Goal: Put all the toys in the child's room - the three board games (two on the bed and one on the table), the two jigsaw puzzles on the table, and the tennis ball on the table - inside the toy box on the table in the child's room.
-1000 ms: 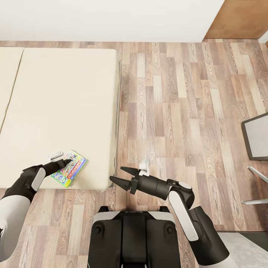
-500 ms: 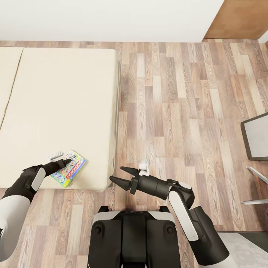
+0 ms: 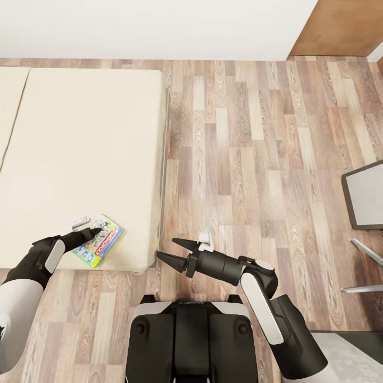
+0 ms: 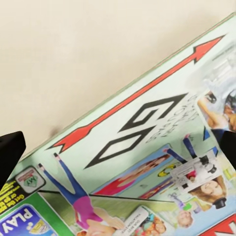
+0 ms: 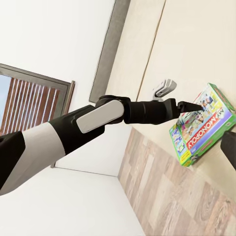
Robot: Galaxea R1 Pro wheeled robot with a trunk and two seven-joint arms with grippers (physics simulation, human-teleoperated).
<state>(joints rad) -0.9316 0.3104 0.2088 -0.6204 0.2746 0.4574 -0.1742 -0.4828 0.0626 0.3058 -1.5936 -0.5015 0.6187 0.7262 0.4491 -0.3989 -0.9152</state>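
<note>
— Monopoly board game [image 3: 99, 240]: where does it lie right now?

— Flat on the bed [image 3: 80, 159], close to the near edge and the front corner, turned at a slant. I would guess that spot suits the robot, since the box is within reach from the floor without leaning over the mattress.

— And the left gripper [image 3: 91, 232]?

— Its dark tips sit at the far upper edge of the box. In the left wrist view the printed lid [image 4: 147, 162] lies between the two dark tips at either side, so the jaws look spread over it rather than pinching it; I cannot see any contact.

— Why that pose?

— My judgement: it is lined up to take the box by its edge.

— The right gripper [image 3: 173, 251]?

— Over the wooden floor [image 3: 255, 159], just beside the bed's corner, jaws spread and holding nothing, well apart from the box. It seems parked out of the way.
</note>
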